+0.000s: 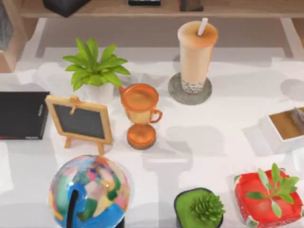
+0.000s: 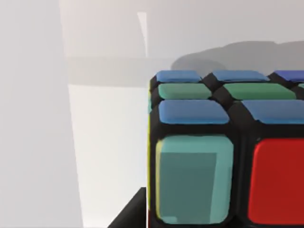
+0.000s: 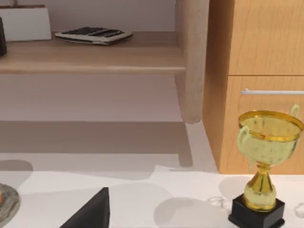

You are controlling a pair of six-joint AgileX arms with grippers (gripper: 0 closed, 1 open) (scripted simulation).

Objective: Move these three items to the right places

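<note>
**Cup on its coaster, more left to place**

The bubble-tea cup (image 1: 197,54) stands upright on the grey coaster (image 1: 176,91), so that step looks done. The black book (image 1: 21,115) at the table's left edge bears nothing yet. My left wrist camera looks closely at a puzzle cube (image 2: 228,152); I cannot tell either gripper's finger state.

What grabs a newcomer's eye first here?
The tall tan bubble-tea cup with white straw stands upright on the round grey stone-like coaster, toward the table's back. The shiny orange trophy cup sits mid-table, and a multicoloured globe dominates the front left.
</note>
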